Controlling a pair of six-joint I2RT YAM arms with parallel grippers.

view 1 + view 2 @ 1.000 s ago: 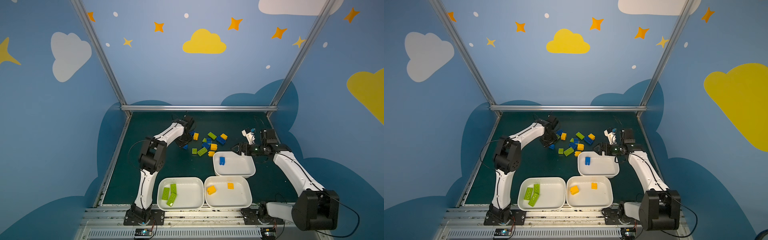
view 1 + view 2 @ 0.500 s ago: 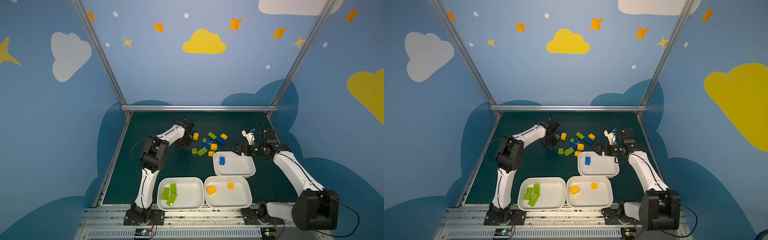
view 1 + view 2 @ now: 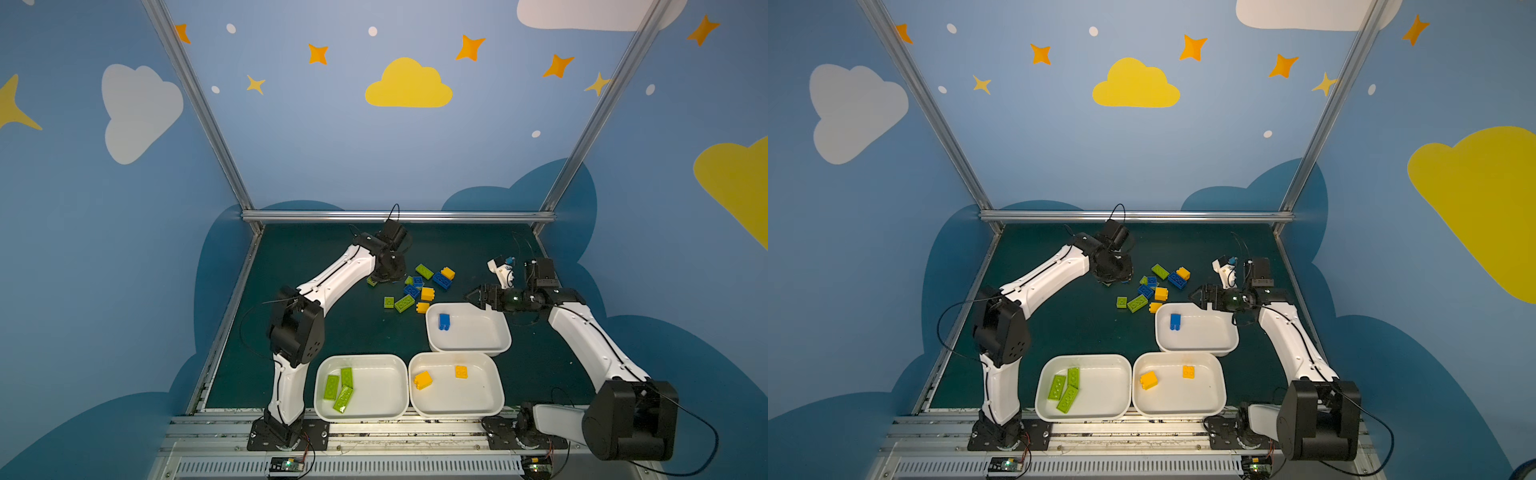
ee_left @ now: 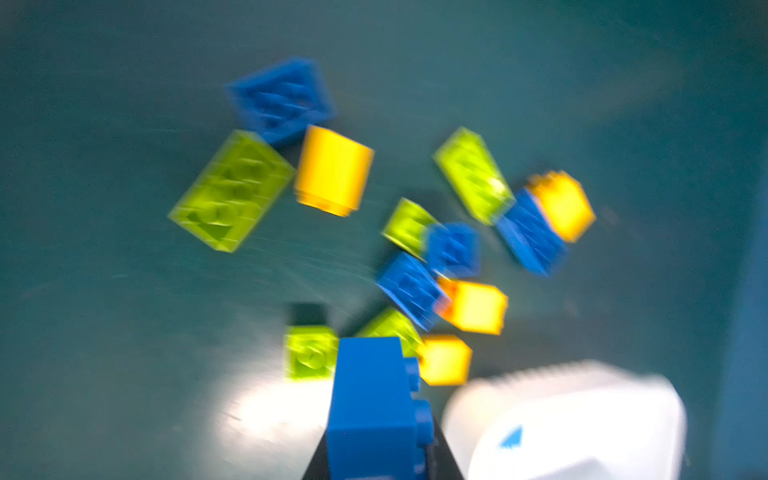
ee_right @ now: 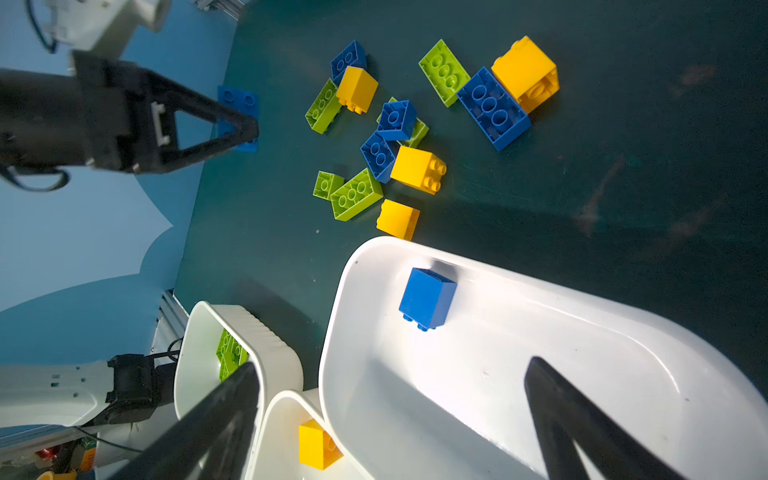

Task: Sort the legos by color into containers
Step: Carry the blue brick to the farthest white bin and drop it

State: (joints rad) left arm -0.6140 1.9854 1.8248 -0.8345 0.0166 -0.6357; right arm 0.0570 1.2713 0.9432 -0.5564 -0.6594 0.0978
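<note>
One blue brick [image 5: 237, 99] is now pinched in the left gripper [image 5: 248, 132]. Its jaws were part open a second ago and have closed tight on the brick. The right wrist view shows this at the side of the loose pile [image 3: 417, 286] farthest from the blue tray [image 3: 478, 336]. The left wrist view is smeared with motion, so I judge the arm is already moving, and the brick has left the mat [image 3: 332, 332]. That settles the pick. What remains is the carry across the pile to the blue tray, where a single blue brick [image 3: 444, 321] lies tipped on its side near the far rim.

The held brick is a chunky, plain blue block with round studs on one face. The right gripper [image 3: 471, 296] has not moved. It hovers over the blue tray's far rim, fingers spread wide and holding nothing. Just beside that tray, toward the robot, sit the green tray [image 3: 382, 386] with three flat green bricks [image 3: 340, 388] and the yellow tray [image 3: 449, 401] with two.
</note>
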